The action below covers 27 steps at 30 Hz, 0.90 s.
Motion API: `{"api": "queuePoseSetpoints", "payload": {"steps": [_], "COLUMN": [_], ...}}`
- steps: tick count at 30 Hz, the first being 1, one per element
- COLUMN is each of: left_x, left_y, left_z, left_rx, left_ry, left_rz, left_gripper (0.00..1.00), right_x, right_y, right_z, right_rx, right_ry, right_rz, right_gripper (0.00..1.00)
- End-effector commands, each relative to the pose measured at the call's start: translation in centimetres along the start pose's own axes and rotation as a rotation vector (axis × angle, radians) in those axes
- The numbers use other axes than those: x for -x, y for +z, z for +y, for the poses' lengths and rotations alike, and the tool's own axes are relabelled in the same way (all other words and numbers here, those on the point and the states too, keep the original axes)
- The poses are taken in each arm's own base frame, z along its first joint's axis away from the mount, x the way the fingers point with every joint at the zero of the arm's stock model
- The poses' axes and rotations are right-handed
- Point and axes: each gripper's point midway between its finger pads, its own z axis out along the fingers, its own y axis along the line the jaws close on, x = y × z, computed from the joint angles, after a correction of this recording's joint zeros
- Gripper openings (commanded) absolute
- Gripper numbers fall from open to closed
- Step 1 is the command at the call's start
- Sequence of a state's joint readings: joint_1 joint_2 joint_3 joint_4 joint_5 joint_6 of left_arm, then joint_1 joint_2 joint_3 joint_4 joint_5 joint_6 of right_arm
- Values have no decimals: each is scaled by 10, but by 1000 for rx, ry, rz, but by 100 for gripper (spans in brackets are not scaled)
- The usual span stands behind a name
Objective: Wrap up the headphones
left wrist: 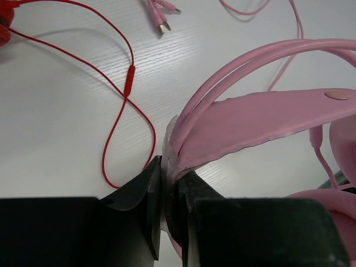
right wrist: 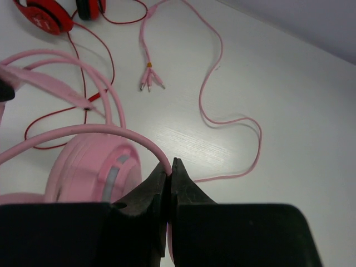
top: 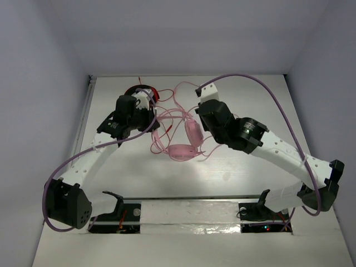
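Note:
The pale-pink headphones (top: 186,146) hang over the table's middle, their thin pink cable (top: 181,89) looping toward the back. In the left wrist view my left gripper (left wrist: 169,167) is shut on the end of the padded headband (left wrist: 261,117), which rises away to the right. My right gripper (right wrist: 171,166) is shut on the pink cable, which arcs left from the fingertips over a round ear cup (right wrist: 92,167). The rest of the cable (right wrist: 245,128) snakes across the table to its split plug end (right wrist: 149,83). From above, the left gripper (top: 154,123) and right gripper (top: 196,123) flank the headphones.
Smaller red-and-black headphones (top: 142,92) sit at the back left, behind the left wrist. Their red cable (left wrist: 128,83) loops over the table close to the left fingers. White walls enclose the table on three sides.

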State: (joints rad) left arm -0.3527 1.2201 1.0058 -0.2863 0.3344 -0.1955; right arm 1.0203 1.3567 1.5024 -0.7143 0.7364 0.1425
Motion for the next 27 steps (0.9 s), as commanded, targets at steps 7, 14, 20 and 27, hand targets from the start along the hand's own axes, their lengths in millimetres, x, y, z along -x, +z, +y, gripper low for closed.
{"api": "queuePoseSetpoints", "payload": {"steps": [7, 14, 20, 27], "left_x": [10, 33, 58, 93], "left_y": [-13, -38, -54, -79], "left_z": [-55, -85, -104, -124], "left_rx": [-307, -431, -499, -566], "left_ry": [71, 74, 45, 19], "left_rz": [-27, -108, -173, -269], "left_gripper": [0, 0, 0, 0], "right_x": [9, 6, 8, 15], "right_y": [40, 34, 22, -5], "right_z": [-22, -12, 0, 12], "right_rx": [-23, 98, 215, 390], "right_ry": [111, 252, 391, 491], "right_rz": [-59, -123, -201, -326], "right_gripper": [0, 0, 0, 11]}}
